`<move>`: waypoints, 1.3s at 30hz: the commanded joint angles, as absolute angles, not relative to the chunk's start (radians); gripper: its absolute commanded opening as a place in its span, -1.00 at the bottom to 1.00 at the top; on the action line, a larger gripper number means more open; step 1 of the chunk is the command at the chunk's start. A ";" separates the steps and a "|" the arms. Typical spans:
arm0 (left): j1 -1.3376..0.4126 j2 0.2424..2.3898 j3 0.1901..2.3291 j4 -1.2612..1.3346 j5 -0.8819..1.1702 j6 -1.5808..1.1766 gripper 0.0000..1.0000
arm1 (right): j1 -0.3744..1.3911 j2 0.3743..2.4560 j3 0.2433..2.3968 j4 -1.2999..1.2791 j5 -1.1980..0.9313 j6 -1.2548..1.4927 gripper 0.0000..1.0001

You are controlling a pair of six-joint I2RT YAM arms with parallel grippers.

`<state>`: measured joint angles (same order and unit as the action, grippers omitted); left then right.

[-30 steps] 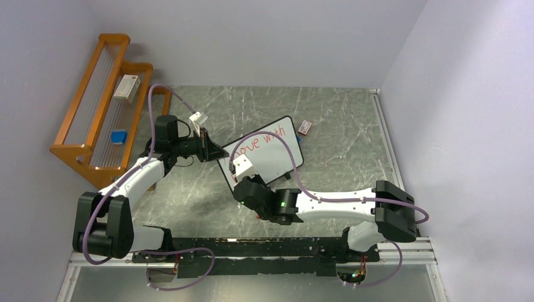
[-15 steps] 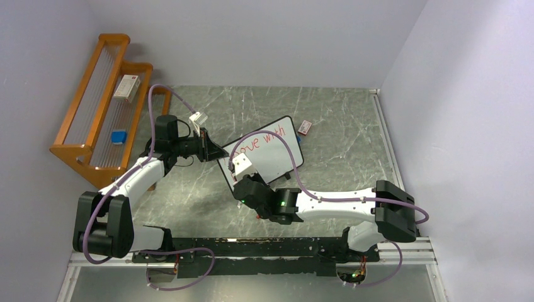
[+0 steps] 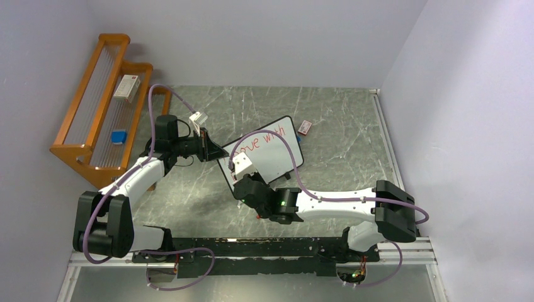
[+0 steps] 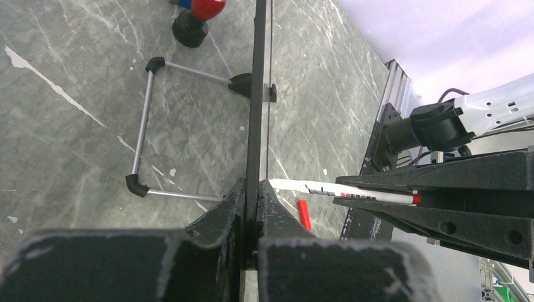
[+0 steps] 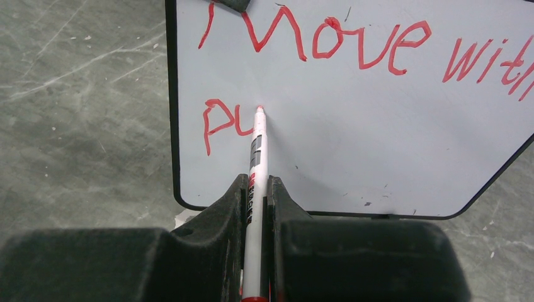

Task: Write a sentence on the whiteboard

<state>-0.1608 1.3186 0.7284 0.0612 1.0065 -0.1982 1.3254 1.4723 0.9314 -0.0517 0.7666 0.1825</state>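
Two grippers, one whiteboard, second line of writing in hand.
Right gripper (image 5: 255,189), at the whiteboard's (image 5: 352,145) near edge: jaws closed tight around a slim white marker (image 5: 257,151), tip touching the smooth white face just after red "Pu". Best done with light, even pressure, short strokes and letters level with "Move with" above. Left gripper (image 4: 252,192): clamped on the board's thin black frame at its top edge, steadying it on the grey marbled table (image 3: 352,151).

We see the whiteboard (image 5: 378,145), black-framed with rounded corners, propped tilted on the bench (image 3: 340,126), bearing red "Move with" and "Pu".
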 commanded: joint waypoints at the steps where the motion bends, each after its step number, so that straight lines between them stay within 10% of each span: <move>1: -0.161 1.342 0.724 -0.029 0.965 -0.174 -0.90 | 1.310 1.475 0.957 -0.045 0.779 0.205 -1.00; 39: -0.161 1.345 0.727 -0.037 0.959 -0.168 -0.90 | 1.316 1.444 0.884 -0.114 0.744 0.287 -1.00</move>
